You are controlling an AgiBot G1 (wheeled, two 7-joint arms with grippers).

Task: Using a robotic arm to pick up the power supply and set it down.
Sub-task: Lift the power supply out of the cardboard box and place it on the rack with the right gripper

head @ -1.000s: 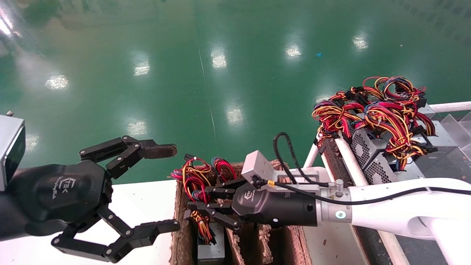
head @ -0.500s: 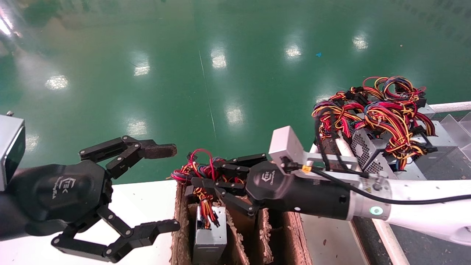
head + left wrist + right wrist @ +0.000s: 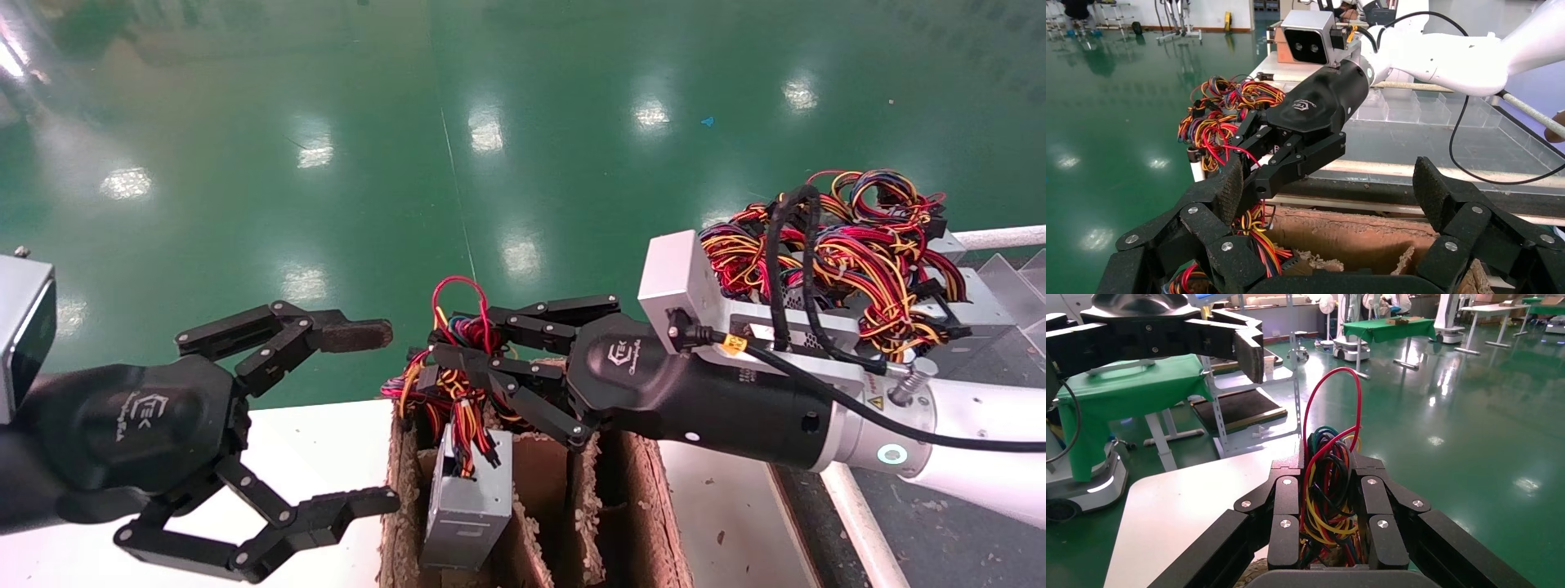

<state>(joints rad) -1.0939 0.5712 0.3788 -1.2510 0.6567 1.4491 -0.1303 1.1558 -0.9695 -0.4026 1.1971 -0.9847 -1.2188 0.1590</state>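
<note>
Your right gripper has its fingers clenched on the wire bundle of the power supply, not on the metal box itself; the right wrist view shows the red, yellow and black strands pinched tight between the two pads. From that pinch the silver-grey box hangs tilted, its lower end still down in the leftmost slot of the cardboard divider box at the near edge, its upper end now clear of the rim. That is the change: a second ago the box sat deep in the slot with only its top showing, and over the last second the robotic arm has risen and drawn back to the right, pulling the unit up with it. So the pick-up is well under way but not finished, and you need more lift before moving sideways, or the lower corner may catch the torn cardboard wall. Because it hangs by its wires, expect it to swing and turn. Farther right, behind the arm, lies a pile of other supplies with the same coloured wiring. Your left gripper hovers over the white table to the left, fingers spread wide and holding nothing, well apart from the work.
</note>
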